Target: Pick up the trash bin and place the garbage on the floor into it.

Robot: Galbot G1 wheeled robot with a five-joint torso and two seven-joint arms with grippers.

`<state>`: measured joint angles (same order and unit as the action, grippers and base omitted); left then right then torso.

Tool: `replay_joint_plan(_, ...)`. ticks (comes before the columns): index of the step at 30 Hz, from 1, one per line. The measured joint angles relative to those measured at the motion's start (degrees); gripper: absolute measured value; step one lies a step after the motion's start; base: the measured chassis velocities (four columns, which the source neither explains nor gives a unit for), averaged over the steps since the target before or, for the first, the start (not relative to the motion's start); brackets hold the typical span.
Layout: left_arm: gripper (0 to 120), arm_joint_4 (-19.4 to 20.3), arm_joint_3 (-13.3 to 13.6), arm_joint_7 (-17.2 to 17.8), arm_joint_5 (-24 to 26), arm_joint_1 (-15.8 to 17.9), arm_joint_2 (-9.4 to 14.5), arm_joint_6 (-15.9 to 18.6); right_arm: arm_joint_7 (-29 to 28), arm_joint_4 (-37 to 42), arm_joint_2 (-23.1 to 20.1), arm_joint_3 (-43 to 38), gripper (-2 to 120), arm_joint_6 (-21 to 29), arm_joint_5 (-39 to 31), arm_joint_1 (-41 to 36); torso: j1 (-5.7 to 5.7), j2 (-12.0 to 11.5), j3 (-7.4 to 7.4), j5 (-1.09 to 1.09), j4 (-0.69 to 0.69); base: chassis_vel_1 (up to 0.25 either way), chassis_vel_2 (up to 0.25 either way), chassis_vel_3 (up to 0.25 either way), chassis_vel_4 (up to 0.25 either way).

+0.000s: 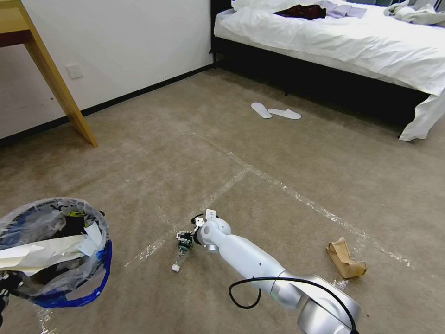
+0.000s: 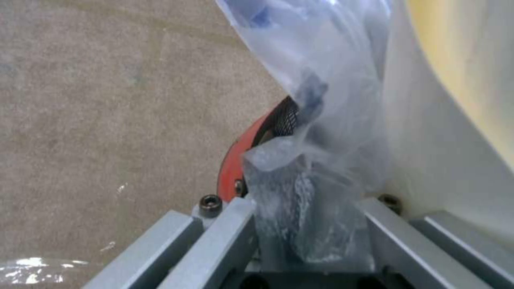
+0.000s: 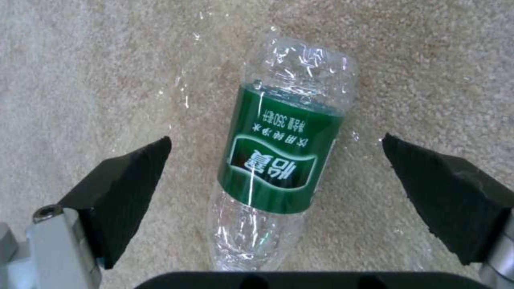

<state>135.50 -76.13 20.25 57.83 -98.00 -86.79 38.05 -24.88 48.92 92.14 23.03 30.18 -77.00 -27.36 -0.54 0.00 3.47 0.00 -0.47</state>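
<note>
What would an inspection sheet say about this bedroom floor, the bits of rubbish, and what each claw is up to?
Surface: beige carpet crossed by shiny tape lines.
Job's things: trash bin with a clear, blue-edged liner, already holding white paper; clear green-labelled bottle lying on the carpet; crumpled brown paper bag lying farther right.
Clutter: two white slippers near the bed.
Claws: left claw shut on the bin's rim and liner; right claw open, one pad on each side of the bottle, not touching it.
Cables: black cable looping off the right arm.
Surroundings: bed with white bedding, wooden table leg, white wall.
</note>
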Motion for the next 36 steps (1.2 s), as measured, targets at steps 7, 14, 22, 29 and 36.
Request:
replay_joint_plan(7, 0, 0.58, -0.01, 0.0, 0.0, -0.47, -0.14, 0.0, 0.56, -0.61, 0.0, -0.27, 99, -0.28, 0.62, -0.33, 0.0, 0.0, 0.0, 0.0, 0.0, 0.0, 0.0, 0.0, 0.0)
replay_joint_plan(14, 0, 0.87, 0.09, -0.1, 0.07, -0.66, -0.27, 0.0, 1.88, -1.54, 0.0, -0.52, 82, -0.51, 1.18, -0.36, 0.0, 0.0, 0.0, 0.0, 0.0, 0.0, 0.0, 0.0, 0.0)
replay_joint_plan(22, 0, 1.53, 0.12, -0.44, 0.2, -1.13, -0.41, -0.35, 4.17, -2.15, 0.0, -0.47, 54, -0.77, 2.03, -0.57, 0.0, 0.0, 0.0, 0.0, 0.0, 0.0, 0.0, 0.0, 0.0)
replay_joint_plan(29, 0, 2.14, 0.11, -0.85, 0.23, -1.86, -0.83, -0.83, 5.8, -2.24, 0.0, 0.3, 26, -1.65, 2.99, -0.9, 0.0, 0.0, 0.0, 0.0, -0.01, 0.0, 0.0, 0.0, 0.0)
replay_joint_plan(36, 0, 2.38, 0.16, -0.98, 0.25, -1.98, -0.9, -0.99, 6.14, -2.01, 0.0, 0.45, 11, -2.1, 3.61, -1.2, 0.0, 0.0, -0.01, 0.0, 0.0, 0.0, 0.0, 0.0, 0.0)
